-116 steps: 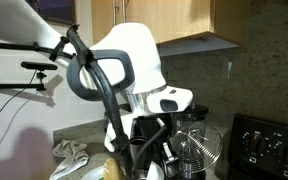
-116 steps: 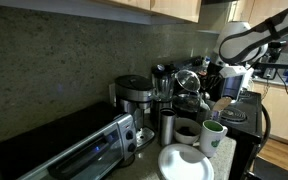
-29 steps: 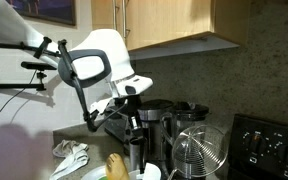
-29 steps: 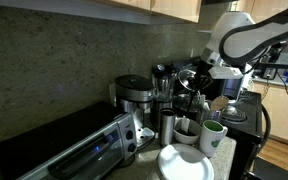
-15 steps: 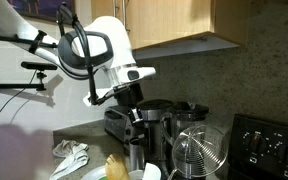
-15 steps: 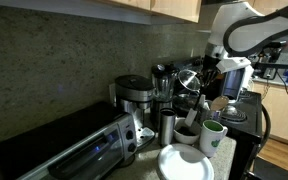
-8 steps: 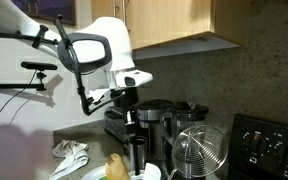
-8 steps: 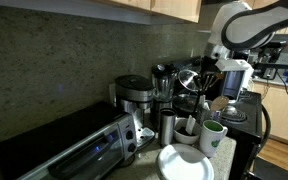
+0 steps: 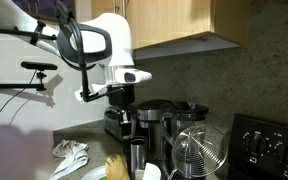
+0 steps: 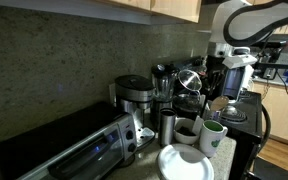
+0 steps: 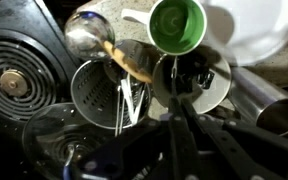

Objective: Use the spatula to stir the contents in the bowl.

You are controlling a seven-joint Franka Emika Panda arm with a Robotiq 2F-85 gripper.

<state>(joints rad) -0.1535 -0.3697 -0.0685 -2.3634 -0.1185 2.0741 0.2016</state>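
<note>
- Since the frame half a second back, you are lifting away. The gripper [image 9: 123, 126] is hanging higher over the counter now, about level with the steel cup's rim.
- You are carrying nothing that I can make out. The spatula [image 9: 115, 167] is standing almost straight below the gripper, rounded end up, at the picture's bottom edge.
- In the wrist view the spatula [image 11: 125, 63] is showing as a yellowish-tan, wood-coloured strip lying ahead of the fingertips. Its long axis is running diagonally from the side away from the steel cup towards the bowl [image 11: 224, 90].
- That white bowl is sitting between the green mug [image 11: 177, 22] and the wire-ribbed carafe [image 11: 104, 98].
- The jaws are nearly pressed together; they are reading dark on dark.
- You are probably needing to descend and set the jaws across that diagonal.
</note>
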